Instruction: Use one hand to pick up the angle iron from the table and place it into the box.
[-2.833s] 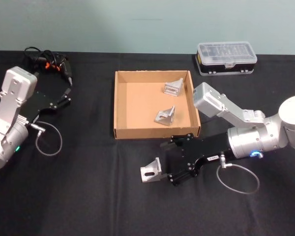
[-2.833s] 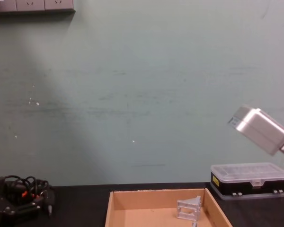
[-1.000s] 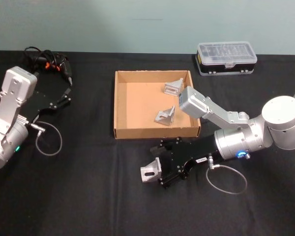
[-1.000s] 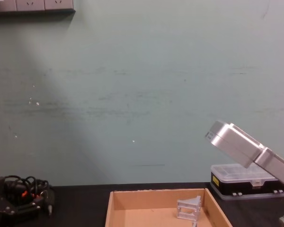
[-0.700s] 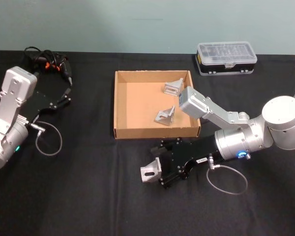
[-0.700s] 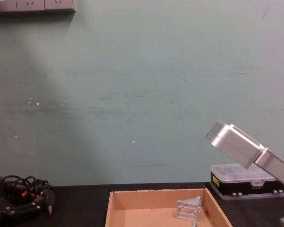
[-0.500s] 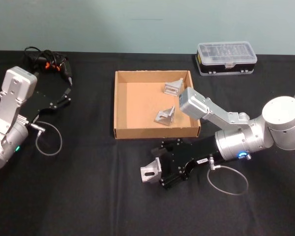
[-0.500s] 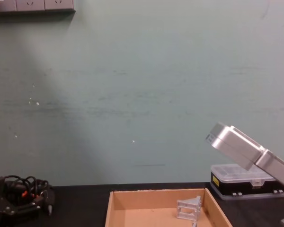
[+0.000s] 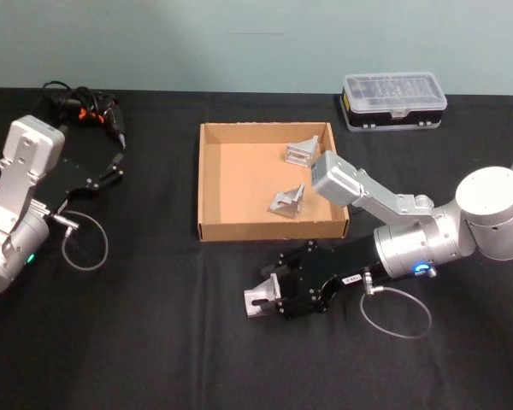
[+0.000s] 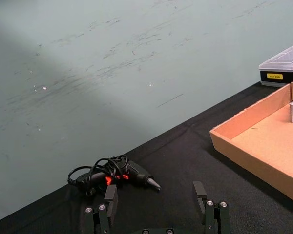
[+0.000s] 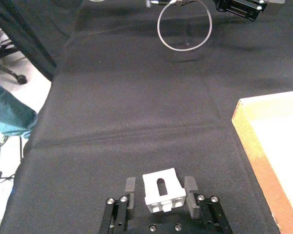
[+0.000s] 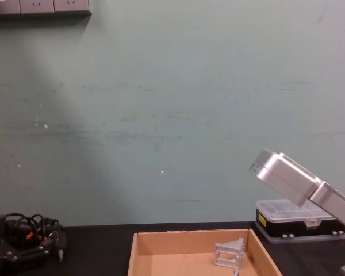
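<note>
A silver angle iron lies on the black table in front of the tan cardboard box. My right gripper is low on the table, closing around that angle iron. The right wrist view has the piece between the two fingers. Two more angle irons rest inside the box. My left gripper sits parked at the far left, open, with nothing between its fingers.
A black case with a clear lid stands at the back right. A power tool with tangled cables lies at the back left, just beyond the left gripper. A cable loop hangs off the right wrist.
The right gripper slid left up to the angle iron, then its fingers began closing around the piece. The left arm has stayed still.
</note>
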### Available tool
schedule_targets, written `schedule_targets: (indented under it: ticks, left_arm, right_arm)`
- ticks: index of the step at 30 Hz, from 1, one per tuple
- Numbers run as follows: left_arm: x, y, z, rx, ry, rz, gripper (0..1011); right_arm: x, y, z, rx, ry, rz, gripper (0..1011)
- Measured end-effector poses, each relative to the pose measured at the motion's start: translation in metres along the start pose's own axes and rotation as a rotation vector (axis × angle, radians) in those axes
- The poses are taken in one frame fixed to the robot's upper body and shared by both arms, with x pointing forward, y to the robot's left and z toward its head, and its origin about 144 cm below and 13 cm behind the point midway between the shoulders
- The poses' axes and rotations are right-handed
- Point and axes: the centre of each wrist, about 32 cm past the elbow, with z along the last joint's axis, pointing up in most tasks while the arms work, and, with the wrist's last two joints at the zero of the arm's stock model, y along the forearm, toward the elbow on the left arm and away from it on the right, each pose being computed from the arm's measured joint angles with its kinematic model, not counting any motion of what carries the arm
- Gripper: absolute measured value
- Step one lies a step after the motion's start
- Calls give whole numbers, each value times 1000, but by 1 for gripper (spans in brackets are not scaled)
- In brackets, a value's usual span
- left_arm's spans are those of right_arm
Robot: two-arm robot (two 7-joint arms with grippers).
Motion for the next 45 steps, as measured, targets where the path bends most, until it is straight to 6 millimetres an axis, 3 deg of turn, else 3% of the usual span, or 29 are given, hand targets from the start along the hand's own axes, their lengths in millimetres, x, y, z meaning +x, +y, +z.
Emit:
schedule_targets:
  ticks: [5,8,20,33,45]
  left_arm:
    - [0,0,0,0,0,0,1000]
    - [0,0,0,0,0,0,1000]
    - [0,0,0,0,0,0,1000]
    - [0,0,0,0,0,0,1000]
    - [0,0,0,0,0,0,1000]
  right_arm:
    - [0,0,1,5,-1,-3,504]
    - [0,0,1,7,-2,-6,456]
    - [1,-8,9,31,-15,-19,453]
    - [8,-38,41,180,-83,-172,453]
    - [28,-27,38,221,-79,-356,456]
